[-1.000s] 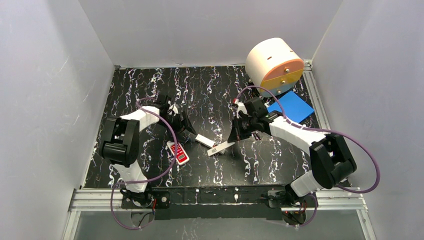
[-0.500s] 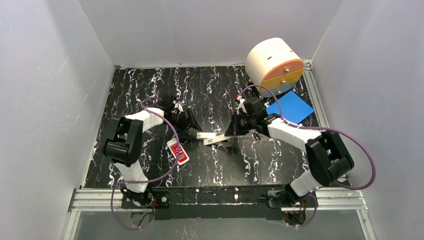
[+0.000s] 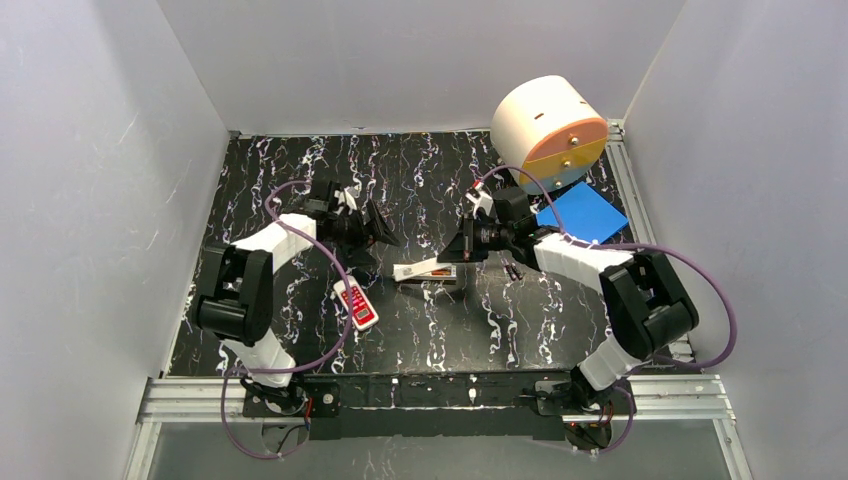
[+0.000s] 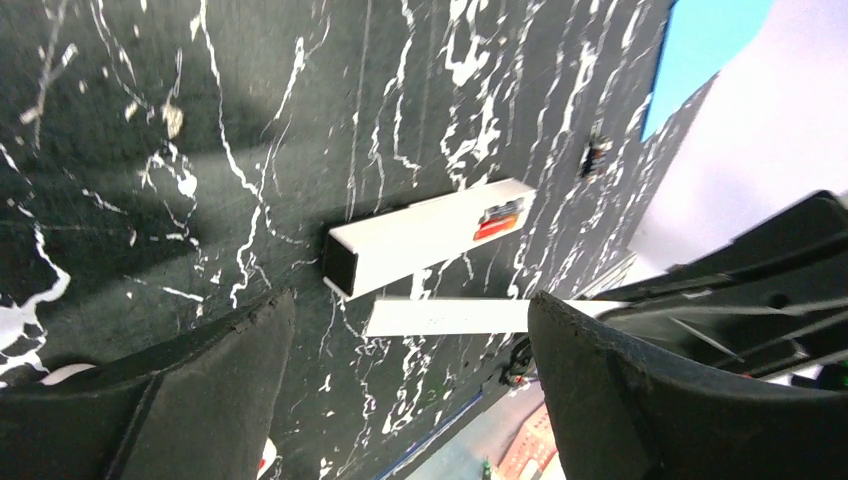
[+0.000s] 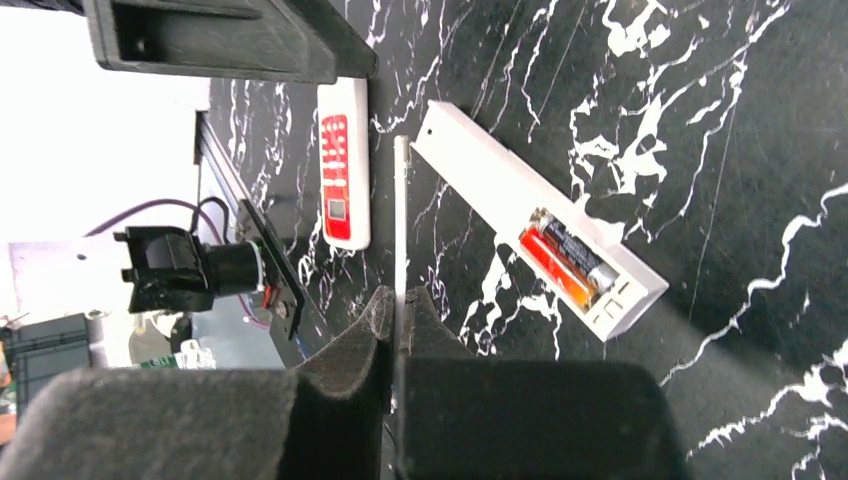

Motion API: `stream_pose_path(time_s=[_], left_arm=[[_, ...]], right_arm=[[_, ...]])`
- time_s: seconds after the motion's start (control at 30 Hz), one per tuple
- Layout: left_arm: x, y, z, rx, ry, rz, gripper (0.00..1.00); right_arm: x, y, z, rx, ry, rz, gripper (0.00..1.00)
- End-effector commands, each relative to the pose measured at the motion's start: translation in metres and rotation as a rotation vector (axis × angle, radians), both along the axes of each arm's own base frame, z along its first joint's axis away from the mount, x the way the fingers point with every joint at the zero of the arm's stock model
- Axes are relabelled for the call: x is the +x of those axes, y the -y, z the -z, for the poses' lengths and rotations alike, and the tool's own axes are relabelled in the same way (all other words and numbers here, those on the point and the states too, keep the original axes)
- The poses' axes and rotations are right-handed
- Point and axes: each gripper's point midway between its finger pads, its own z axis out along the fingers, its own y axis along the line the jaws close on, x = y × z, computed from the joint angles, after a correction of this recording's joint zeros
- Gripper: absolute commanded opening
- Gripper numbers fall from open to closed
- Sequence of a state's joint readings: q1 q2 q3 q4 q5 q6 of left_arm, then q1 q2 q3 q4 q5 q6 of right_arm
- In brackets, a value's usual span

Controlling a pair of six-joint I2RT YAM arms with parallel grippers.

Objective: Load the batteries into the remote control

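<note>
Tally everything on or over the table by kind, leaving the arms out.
remotes: 2, the white remote control and the red-faced remote
batteries: 4, two in the white one's recess and two on the table
thin white cover: 1, in the right gripper
blue sheet: 1
round drum: 1
Total: 9

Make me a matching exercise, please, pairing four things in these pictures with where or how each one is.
Things:
1. batteries
2. thin white cover
3. red-faced remote
4. left gripper

States:
A. open, holding nothing
B. lying side by side in the recess of the remote control
C. pinched in the right gripper
D. lying on the table, buttons up

Pairs: 1-B; 2-C; 3-D; 4-A
</note>
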State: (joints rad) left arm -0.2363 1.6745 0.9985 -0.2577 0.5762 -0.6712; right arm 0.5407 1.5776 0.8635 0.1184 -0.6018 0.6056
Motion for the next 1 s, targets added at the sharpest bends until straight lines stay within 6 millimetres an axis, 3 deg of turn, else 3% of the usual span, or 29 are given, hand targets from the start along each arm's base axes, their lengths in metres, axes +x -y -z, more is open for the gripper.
stream_pose_path(time_s=[0.0,0.1,0.23,0.37,0.67,0.97], left_arm=[[0.017,0.003,-0.034,-0.080,0.082,-0.003,0.85],[0.014,0.004,-0.032,-0.086,0.068,0.007,0.82],[0.008,0.006,-0.024,-0.103,0.048,0.023,0.63],[0.000,0.006,-0.015,-0.107,0.015,0.032,0.54],[-0.011,0.004,0.003,-0.099,-0.036,0.045,0.51],[-0.015,0.004,0.011,-0.097,-0.057,0.054,0.50]], right_arm=[[0.017,-0.015,-0.021,0.139,0.013,0.027,0.01],[0.025,-0.016,-0.011,0.117,-0.016,0.058,0.01],[0.031,-0.010,0.010,0.042,-0.054,0.108,0.01],[0.029,0.001,0.024,-0.043,-0.070,0.129,0.01],[0.032,0.031,0.049,-0.134,-0.144,0.247,0.01],[0.028,0.031,0.058,-0.125,-0.194,0.262,0.01]])
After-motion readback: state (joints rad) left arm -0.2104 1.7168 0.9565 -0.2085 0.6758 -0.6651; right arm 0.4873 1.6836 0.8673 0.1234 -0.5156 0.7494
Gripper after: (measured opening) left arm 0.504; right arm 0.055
